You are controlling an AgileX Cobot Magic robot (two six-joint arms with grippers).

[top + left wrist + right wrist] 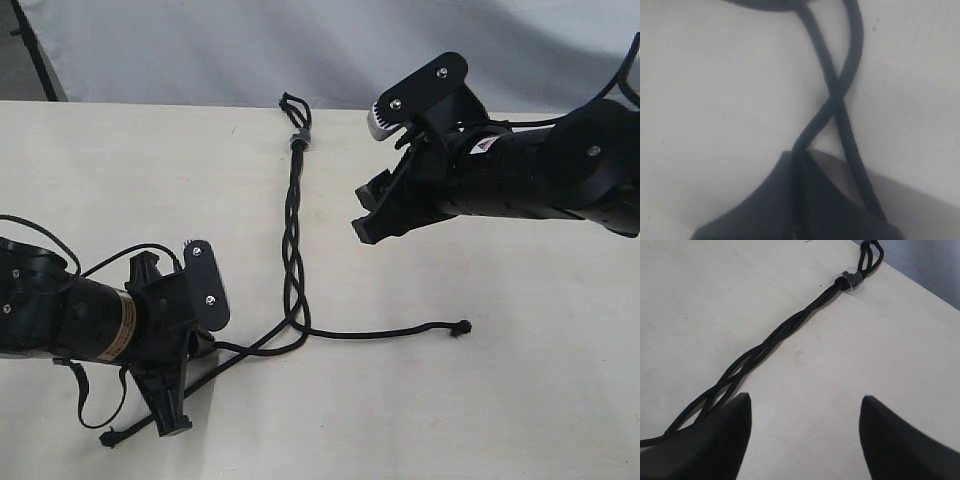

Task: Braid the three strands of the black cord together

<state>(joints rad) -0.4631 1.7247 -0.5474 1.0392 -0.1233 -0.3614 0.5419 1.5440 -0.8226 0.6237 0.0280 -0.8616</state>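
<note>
Now, in the wide shot, the black cord (293, 230) lies part-braided down the worktop (500, 400), with one loose strand (390, 333) flung right. At my left wrist, my left claw (800, 210) clenches a crossed strand (812, 127); a hard tug could unravel the plait. At my right wrist, my right claw (805, 435) gapes empty and could snag the braid (780, 332).

The cord (292, 235) lies stretched out flat, thin and matte black, with its small loop (292, 103) and grey band (298, 137) at the far end. From the band it runs loosely braided between my arms. Where the braid ends, the three strands (299, 322) part. One lies straight out to my right and ends in a frayed knot (460, 327). The other two cross and run left, one strand (812, 127) going into my closed left gripper (170, 420).
</note>
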